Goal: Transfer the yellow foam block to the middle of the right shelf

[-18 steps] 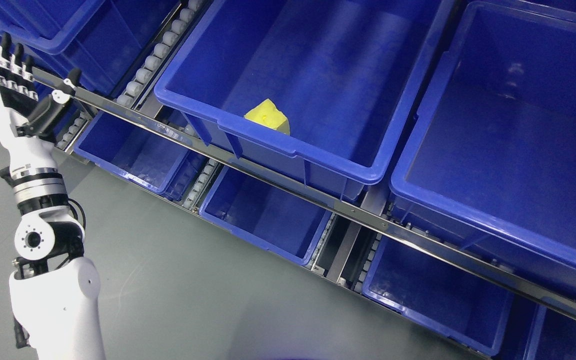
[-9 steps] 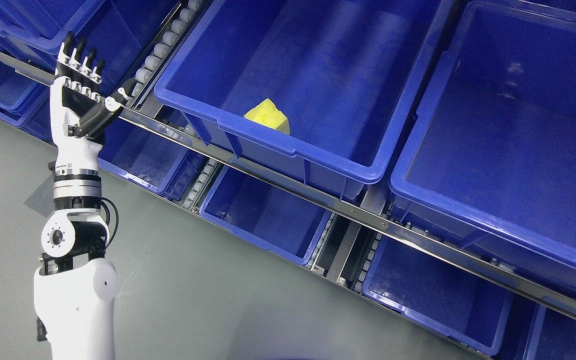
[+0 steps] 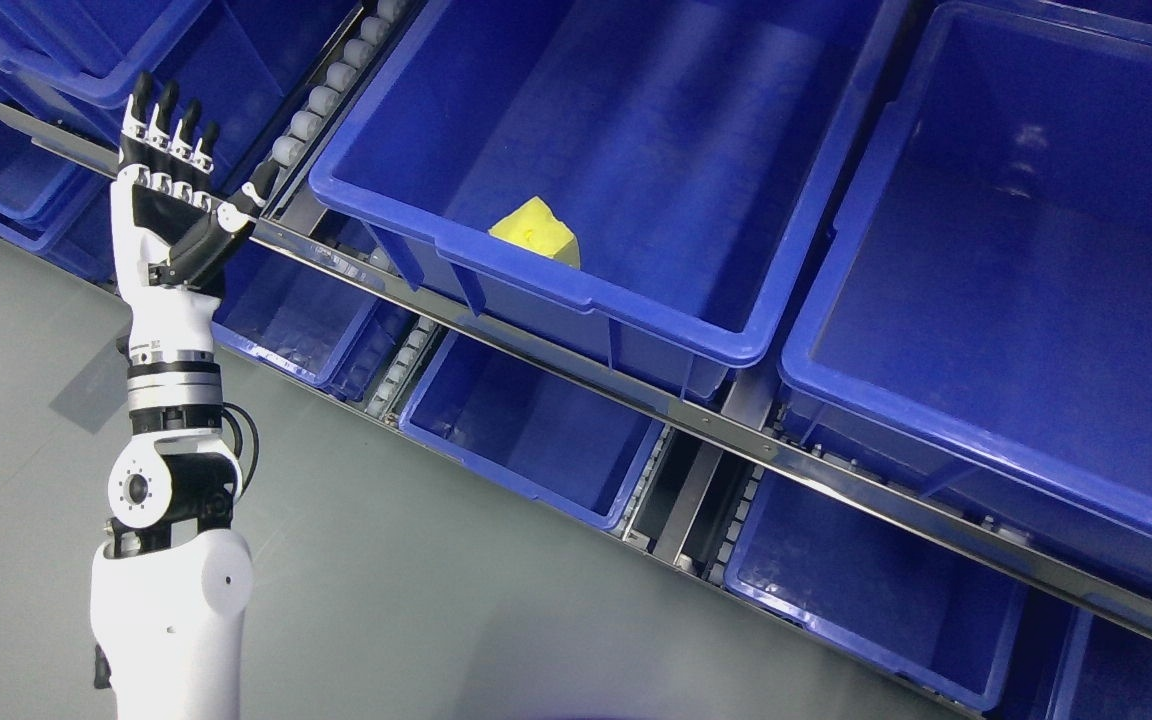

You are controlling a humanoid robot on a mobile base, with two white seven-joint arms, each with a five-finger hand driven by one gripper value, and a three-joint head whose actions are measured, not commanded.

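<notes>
A yellow foam block lies inside a large blue bin on the middle shelf level, near the bin's front wall. My left hand is raised at the far left, fingers straight and spread, holding nothing. It is in front of the shelf rail, well to the left of the block and outside the bin. The right arm is out of view.
A second large blue bin stands to the right on the same level. Smaller blue bins sit on the lower level. A metal rail runs diagonally along the shelf front. Roller tracks separate the bins. Grey floor lies at lower left.
My left arm has moved to the right, from the picture's far left edge toward the bin with the block. The hand stays open. The block has not moved.
</notes>
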